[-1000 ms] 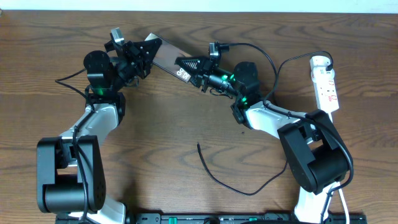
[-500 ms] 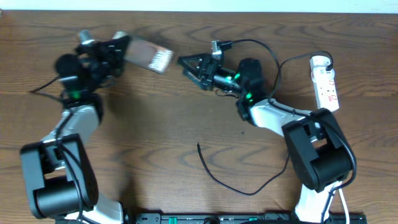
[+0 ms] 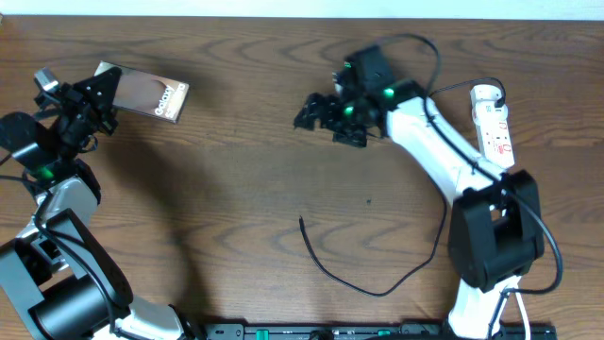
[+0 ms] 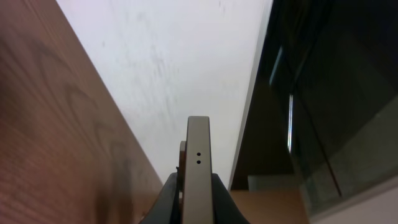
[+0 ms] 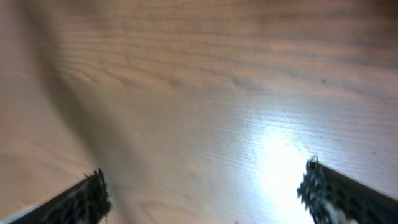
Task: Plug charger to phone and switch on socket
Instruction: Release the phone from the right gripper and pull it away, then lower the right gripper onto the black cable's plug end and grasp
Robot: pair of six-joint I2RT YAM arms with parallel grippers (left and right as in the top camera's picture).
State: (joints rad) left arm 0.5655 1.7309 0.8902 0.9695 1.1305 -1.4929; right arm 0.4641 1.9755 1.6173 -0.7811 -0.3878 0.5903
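Gripping the phone [image 3: 151, 93] by one short end, the left tool [image 3: 102, 88] sat at 10 o'clock over the table [image 3: 236, 189], close to the left edge of the overhead view. The phone was face up and its free end, with the white "Galaxy" text, pointed toward 3 o'clock. It was held off the table. In the left wrist view the phone [image 4: 198, 165] was edge-on, pinched between both fingers [image 4: 163, 202] of the left tool [image 4: 191, 202], with two small holes on its edge and a white wall [image 4: 168, 56] behind it.

The right tool [image 3: 313, 111] was at 12 o'clock, jaws wide with nothing between them. In the right wrist view, which was blurred, the right tool [image 5: 208, 196] had its fingers [image 5: 84, 199] at the two lower corners and only bare table [image 5: 205, 93] in the gap.

The charger [image 3: 326, 269] lay loose on the table. Its free end was just toward 6 o'clock from centre, and the cable curved off to 5 o'clock, then rose toward 3 o'clock near the right arm. The plug tip was too small to make out. It was well apart from the phone and from both tools.

The socket [image 3: 494, 127] lay at 2 o'clock by the right edge, long axis running 12 to 6, with the rounded white plug at its 12 o'clock end and red markings on it. Could not tell the switch position.
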